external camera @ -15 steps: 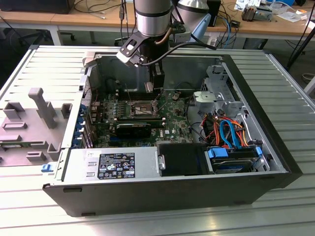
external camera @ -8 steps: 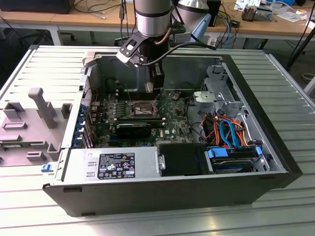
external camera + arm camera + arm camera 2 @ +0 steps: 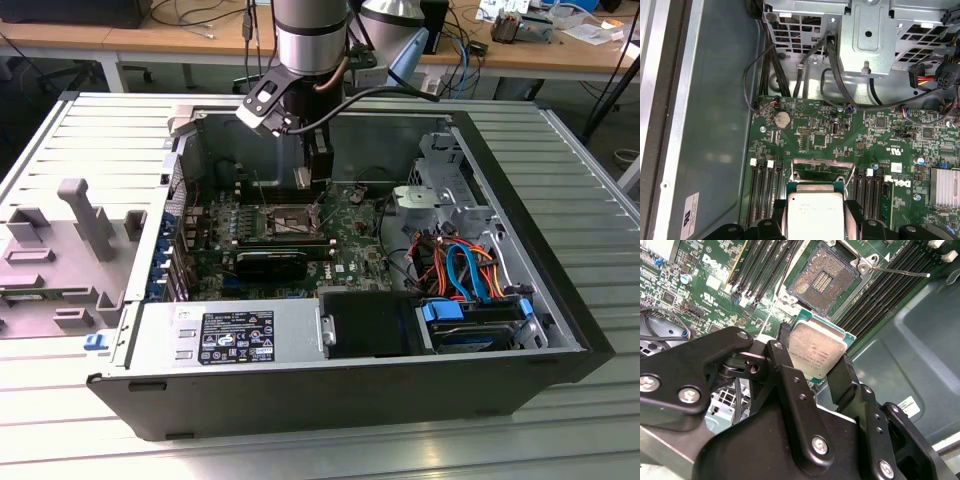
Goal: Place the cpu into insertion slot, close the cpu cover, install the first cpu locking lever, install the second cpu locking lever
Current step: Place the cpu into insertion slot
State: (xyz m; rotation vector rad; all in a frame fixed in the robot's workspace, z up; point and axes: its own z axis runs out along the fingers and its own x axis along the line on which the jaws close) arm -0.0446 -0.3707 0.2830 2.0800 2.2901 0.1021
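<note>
Your pincer (image 3: 814, 359) clamped on cpu (image 3: 817, 346) by opposite edges. Chip hangs above board (image 3: 705, 295), near open insertion slot (image 3: 802, 290), not seated. Risk, in my judgement: lower it skewed or off-centre and you bend pins (image 3: 824, 281); weak edge grip could drop it.

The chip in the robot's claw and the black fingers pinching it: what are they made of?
The chip: dull silver-grey top with a soft sheen, probably metal, on a green edge like circuit board. The fingers of the gripper: matte black, fastened with silvery screws; coated metal or hard plastic, cannot tell which.
</note>
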